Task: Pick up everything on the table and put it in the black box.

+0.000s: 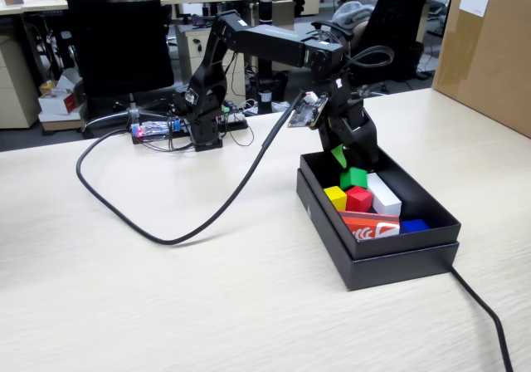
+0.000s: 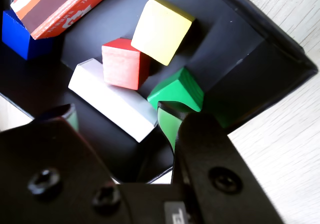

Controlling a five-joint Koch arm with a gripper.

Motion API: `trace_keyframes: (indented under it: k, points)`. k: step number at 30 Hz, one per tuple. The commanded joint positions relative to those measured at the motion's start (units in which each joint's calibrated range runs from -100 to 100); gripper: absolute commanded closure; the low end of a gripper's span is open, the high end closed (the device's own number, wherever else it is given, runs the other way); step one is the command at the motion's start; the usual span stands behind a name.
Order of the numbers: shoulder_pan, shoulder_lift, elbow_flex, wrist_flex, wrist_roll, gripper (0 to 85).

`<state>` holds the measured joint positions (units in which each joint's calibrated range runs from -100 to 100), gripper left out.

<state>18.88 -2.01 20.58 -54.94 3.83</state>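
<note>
Fixed view shows the table bare of cubes, with only the black box sitting at its right and the arm bent down over the box's far end. From where I stand, everything the task wants looks to be inside already. The long white block lies slantwise across the floor of the box, with the yellow cube and red cube on its far side. The green cube sits just past the gripper, close off the tip of the right-hand finger in the wrist view and tilted on an edge against the white block. The jaws stand parted with nothing between them. So the cube lies ahead of the fingers, let go; I'd judge the coming move is simply lifting straight clear.
</note>
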Motion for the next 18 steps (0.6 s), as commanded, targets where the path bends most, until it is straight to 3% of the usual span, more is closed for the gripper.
trace_keyframes:
  k: [1, 10, 18]
  points:
    - [-0.29, -3.9, 1.72, 2.02, -0.63, 44.6]
    - [-4.98, -25.93, -0.55, 2.88, -0.73, 39.4]
    - [-12.26, -45.21, -22.94, 17.14, -3.27, 39.5]
